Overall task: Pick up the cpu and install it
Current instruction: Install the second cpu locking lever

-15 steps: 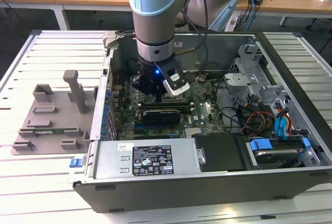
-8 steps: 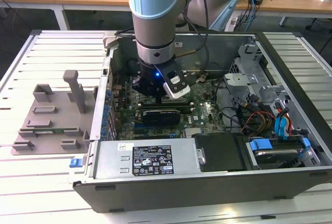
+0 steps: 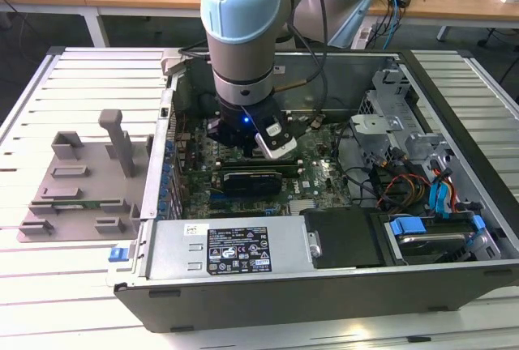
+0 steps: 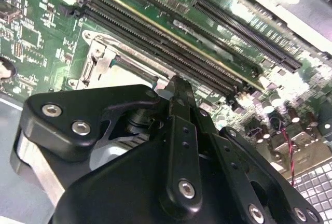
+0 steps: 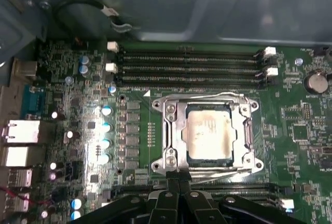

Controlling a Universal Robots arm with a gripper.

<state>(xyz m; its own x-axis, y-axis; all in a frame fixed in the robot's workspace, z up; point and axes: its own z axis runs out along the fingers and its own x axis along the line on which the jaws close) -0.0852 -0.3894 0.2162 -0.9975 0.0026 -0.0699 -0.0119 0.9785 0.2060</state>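
We see the cpu (image 5: 208,132) seated in the socket frame (image 5: 171,136) on the motherboard (image 5: 301,130). End effector (image 5: 179,180) clenched, fingertips together, empty, just beside the frame.

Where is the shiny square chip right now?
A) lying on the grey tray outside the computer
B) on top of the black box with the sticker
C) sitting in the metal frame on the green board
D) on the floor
C: in the first wrist view the cpu sits inside the socket frame on the green motherboard, with the gripper just at the frame's edge.
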